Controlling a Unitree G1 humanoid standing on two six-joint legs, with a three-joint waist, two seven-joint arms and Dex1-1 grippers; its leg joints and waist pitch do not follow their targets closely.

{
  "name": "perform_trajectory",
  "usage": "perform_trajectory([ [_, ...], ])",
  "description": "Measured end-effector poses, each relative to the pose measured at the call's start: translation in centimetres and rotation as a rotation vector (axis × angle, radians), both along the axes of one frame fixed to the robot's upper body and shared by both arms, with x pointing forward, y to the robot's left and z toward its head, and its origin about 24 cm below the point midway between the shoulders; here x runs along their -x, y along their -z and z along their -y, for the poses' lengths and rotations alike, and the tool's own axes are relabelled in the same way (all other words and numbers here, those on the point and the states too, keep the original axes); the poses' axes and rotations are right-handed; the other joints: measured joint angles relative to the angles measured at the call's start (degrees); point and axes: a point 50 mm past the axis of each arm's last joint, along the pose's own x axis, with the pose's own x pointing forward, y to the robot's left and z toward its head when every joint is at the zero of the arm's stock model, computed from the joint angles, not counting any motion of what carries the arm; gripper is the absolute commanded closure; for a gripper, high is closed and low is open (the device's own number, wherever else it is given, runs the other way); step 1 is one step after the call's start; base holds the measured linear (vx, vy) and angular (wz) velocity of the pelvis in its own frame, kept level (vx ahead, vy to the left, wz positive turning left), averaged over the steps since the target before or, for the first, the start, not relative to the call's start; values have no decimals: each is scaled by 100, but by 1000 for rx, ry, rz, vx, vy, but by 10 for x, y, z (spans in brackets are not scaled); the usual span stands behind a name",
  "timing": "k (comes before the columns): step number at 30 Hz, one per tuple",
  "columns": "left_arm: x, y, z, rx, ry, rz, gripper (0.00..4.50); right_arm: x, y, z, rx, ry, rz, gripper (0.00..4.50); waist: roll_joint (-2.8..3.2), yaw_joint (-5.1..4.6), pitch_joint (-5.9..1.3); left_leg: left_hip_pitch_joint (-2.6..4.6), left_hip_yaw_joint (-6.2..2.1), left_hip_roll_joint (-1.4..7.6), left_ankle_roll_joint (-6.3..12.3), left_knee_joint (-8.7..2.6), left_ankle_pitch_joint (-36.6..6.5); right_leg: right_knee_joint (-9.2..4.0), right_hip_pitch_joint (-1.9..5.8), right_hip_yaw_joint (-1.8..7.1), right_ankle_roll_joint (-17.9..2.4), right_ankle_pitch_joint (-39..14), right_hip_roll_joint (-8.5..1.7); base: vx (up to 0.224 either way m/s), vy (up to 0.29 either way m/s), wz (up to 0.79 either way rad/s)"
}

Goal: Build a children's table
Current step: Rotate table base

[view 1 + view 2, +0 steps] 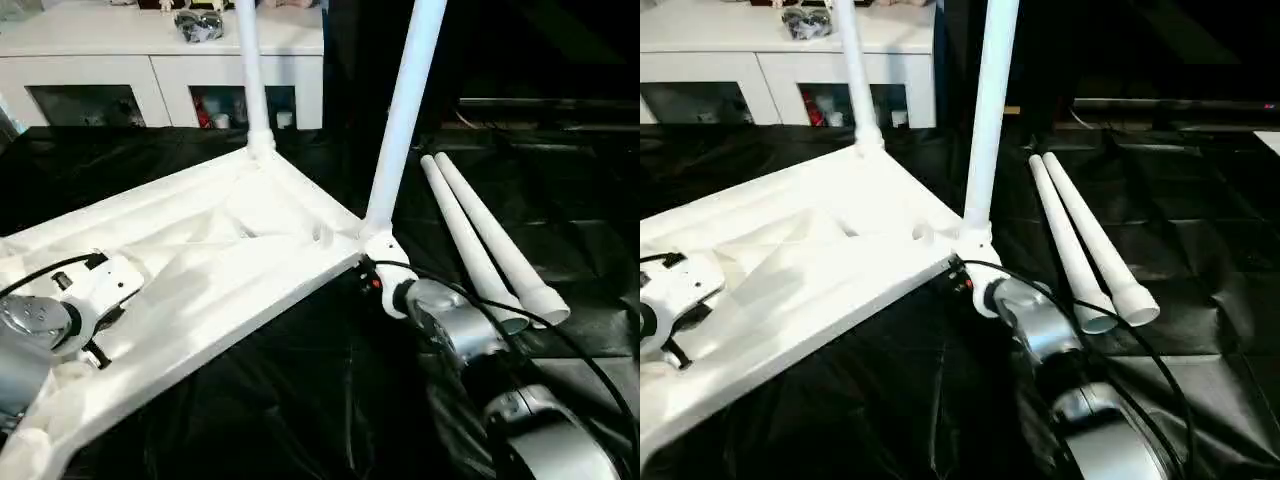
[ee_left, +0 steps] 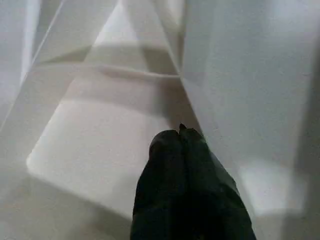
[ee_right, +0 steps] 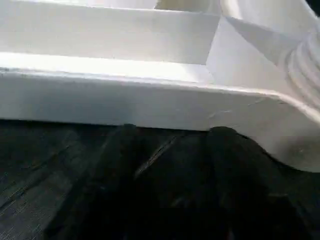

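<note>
The children's table lies upside down on black cloth, its white ribbed tabletop [image 1: 200, 250] facing up. Two white legs stand upright in the far corner sockets, one at the back [image 1: 250, 70] and one at the right corner [image 1: 405, 110]. Two loose legs [image 1: 480, 245] lie side by side on the cloth to the right. My left gripper [image 2: 180, 132] is shut, its tips pressed together just above the ribbed underside near the tabletop's left end. My right gripper [image 3: 173, 130] is low on the cloth against the tabletop's outer rim [image 3: 150, 102], beside the right corner socket, fingers apart with nothing between them.
A white cabinet [image 1: 160, 60] with glass doors stands at the back left, with small items [image 1: 200, 25] on top. Black cloth [image 1: 300, 400] covers the work surface. My right forearm [image 1: 450, 335] and its cable lie between the tabletop corner and the loose legs.
</note>
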Motion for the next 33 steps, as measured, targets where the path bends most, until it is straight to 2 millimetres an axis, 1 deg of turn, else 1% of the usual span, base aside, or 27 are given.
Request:
perform_trajectory([
  [1,1,0,3,20,18,-13,450,-1,0,-2,1,2,-1,226,0,0,0,1,0,0,0,0,0,0,0,1,0,0,0,0,0,0],
  [2,1,-1,9,44,46,-27,450,-3,0,-2,5,1,2,248,0,1,0,1,1,0,0,1,0,0,1,2,-1,0,0,0,0,0],
  [5,6,0,31,164,163,-77,450,-3,0,-5,2,3,7,252,0,0,0,0,3,-1,0,5,0,-1,1,5,-1,1,0,0,0,0],
  [6,9,1,41,218,216,-96,450,-3,1,-6,-1,2,8,288,0,-13,0,1,4,-1,0,6,0,0,1,6,-1,1,0,0,0,0],
  [9,12,2,63,324,322,-127,450,-3,1,-10,-11,-4,10,293,1,-48,1,3,3,0,0,6,0,7,-2,4,-2,1,1,0,0,0],
  [10,12,2,69,350,346,-132,450,-3,1,-11,-13,-6,10,299,3,-50,2,4,3,1,-1,6,0,12,-2,3,-2,1,1,0,0,0],
  [12,11,0,81,394,396,-135,450,-3,2,-12,-18,-9,12,330,4,-59,2,4,3,2,-3,6,2,18,-5,3,-2,1,1,0,0,0],
  [14,10,-1,88,413,430,-133,450,-3,3,-14,-22,-13,11,336,6,-80,4,5,3,2,-7,6,4,22,-5,3,-2,1,2,0,0,0],
  [17,1,2,103,439,459,-102,450,-3,3,-11,-16,-9,18,375,13,-73,6,5,3,0,-9,6,5,21,-2,4,-6,4,1,0,0,0],
  [18,-7,6,108,447,456,-75,450,-4,2,-8,-13,-3,21,375,17,-58,7,4,3,-1,-9,7,6,20,0,5,-8,5,1,0,0,0],
  [19,-10,8,110,449,451,-52,450,-4,2,-9,-14,-4,24,393,15,-59,6,5,3,0,-9,7,6,20,1,4,-12,8,1,0,0,0],
  [20,-15,10,113,459,445,-36,450,-5,2,-8,-14,-1,27,393,17,-60,7,9,3,0,-10,9,6,21,4,4,-15,10,1,0,0,0],
  [21,-20,12,116,467,434,-14,450,-5,1,-7,-16,4,32,406,18,-63,6,9,1,0,-10,9,6,21,5,2,-16,10,1,0,0,0],
  [23,-24,14,119,474,418,10,450,-6,0,-7,-19,4,37,414,19,-65,6,14,1,1,-10,9,6,23,7,3,-17,11,1,0,0,0],
  [26,-34,18,127,482,402,48,450,-8,-2,-1,-13,16,50,446,25,-58,6,14,0,0,-10,9,7,22,8,1,-21,14,1,0,0,0],
  [29,-41,20,133,458,393,87,450,-10,-6,5,-13,27,68,446,35,-33,9,13,-1,1,-10,10,7,22,8,0,-21,14,1,0,0,0],
  [31,-47,23,135,424,371,119,450,-14,-16,8,-22,22,106,446,45,-20,15,6,-1,1,-10,10,7,21,5,-1,-23,16,1,0,0,0],
  [33,-53,24,132,376,352,149,450,-17,-26,9,-26,19,147,446,46,-28,15,7,-2,2,-10,10,7,23,2,-4,-22,18,2,0,0,0],
])
